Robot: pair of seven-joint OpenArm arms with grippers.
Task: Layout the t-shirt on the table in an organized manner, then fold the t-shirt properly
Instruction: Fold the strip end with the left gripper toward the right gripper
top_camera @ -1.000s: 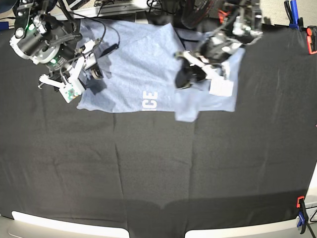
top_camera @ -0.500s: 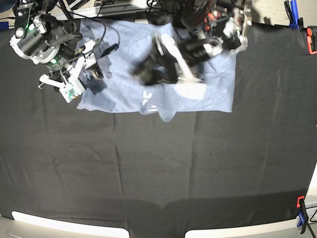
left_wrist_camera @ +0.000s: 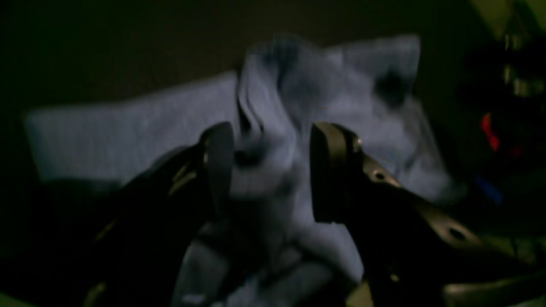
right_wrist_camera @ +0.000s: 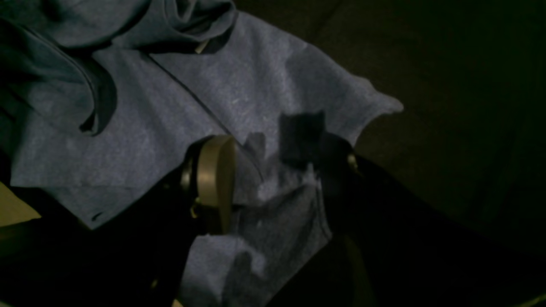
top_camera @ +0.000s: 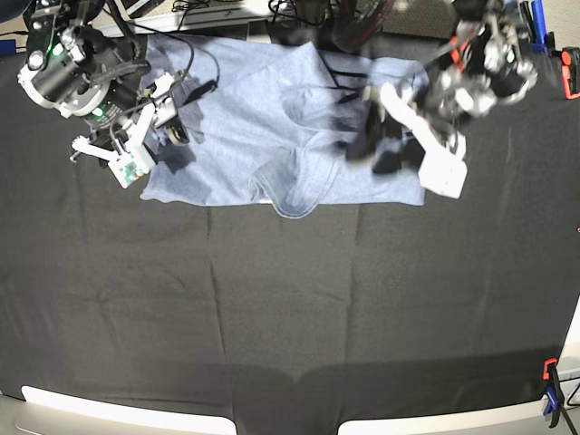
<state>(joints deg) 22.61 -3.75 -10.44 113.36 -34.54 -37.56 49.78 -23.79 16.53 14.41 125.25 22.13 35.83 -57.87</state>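
2 grippers, left [top_camera: 385, 149] and right [top_camera: 168, 127], are hovering partly open, gripping nothing, over the blue-grey t-shirt [top_camera: 245, 127].

Black cloth [top_camera: 299, 308] wrinkled, lit evenly from above. Orange-black clamps at near right corner [top_camera: 550, 391] and far right edge [top_camera: 570, 71]. Tangled dark cables [top_camera: 299, 11] beyond far edge. Pale grey floor [top_camera: 503, 18] past far right corner. Light curved strips [top_camera: 118, 414] along near edge.

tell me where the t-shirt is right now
In the base view the t-shirt lies rumpled along the table's far edge, between the open right gripper on the view's left and the open left gripper over its other end.
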